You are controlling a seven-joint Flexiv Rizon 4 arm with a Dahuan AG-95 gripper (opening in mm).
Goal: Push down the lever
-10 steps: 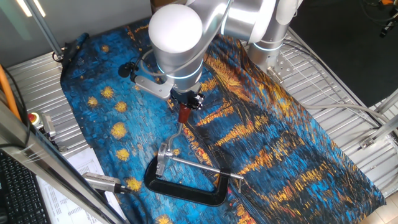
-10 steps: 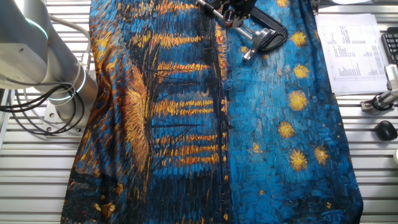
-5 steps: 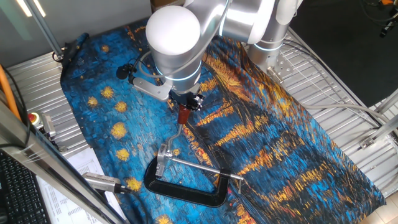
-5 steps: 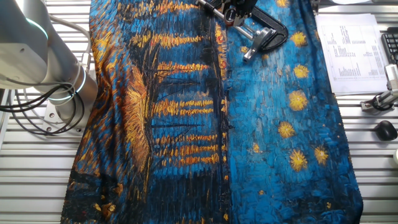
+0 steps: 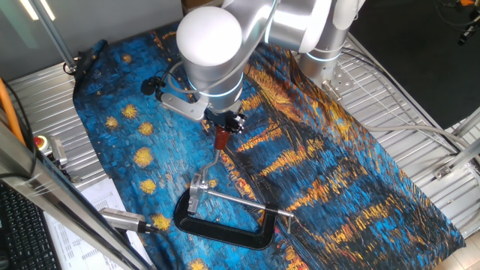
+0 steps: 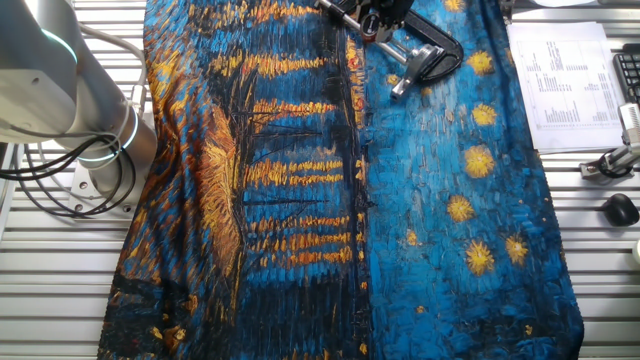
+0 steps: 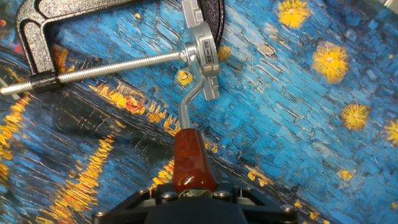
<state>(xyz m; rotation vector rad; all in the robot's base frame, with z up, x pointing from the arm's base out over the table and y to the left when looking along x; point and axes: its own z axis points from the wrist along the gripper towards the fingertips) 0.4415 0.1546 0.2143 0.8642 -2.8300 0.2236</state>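
The lever's reddish-brown knob (image 5: 223, 138) stands up from a thin silver arm (image 7: 189, 106) hinged to a silver bracket (image 7: 202, 53). The bracket sits on the long threaded rod (image 7: 106, 67) of a black C-shaped clamp (image 5: 225, 229) lying on the painted cloth. My gripper (image 5: 225, 121) is directly over the knob, its tips against the knob's top end. In the hand view the knob (image 7: 193, 162) fills the lower middle and meets the gripper (image 7: 194, 194) at the bottom edge. The jaws are partly open, closed round the knob's top end. In the other fixed view the gripper (image 6: 375, 20) is at the top edge.
A blue and orange painted cloth (image 5: 322, 150) covers the metal table. Printed papers (image 6: 565, 80) lie beside the cloth. A silver tool (image 5: 127, 219) and a red button (image 5: 39, 142) are at the left. The arm's base (image 6: 90, 130) stands at the cloth's far side.
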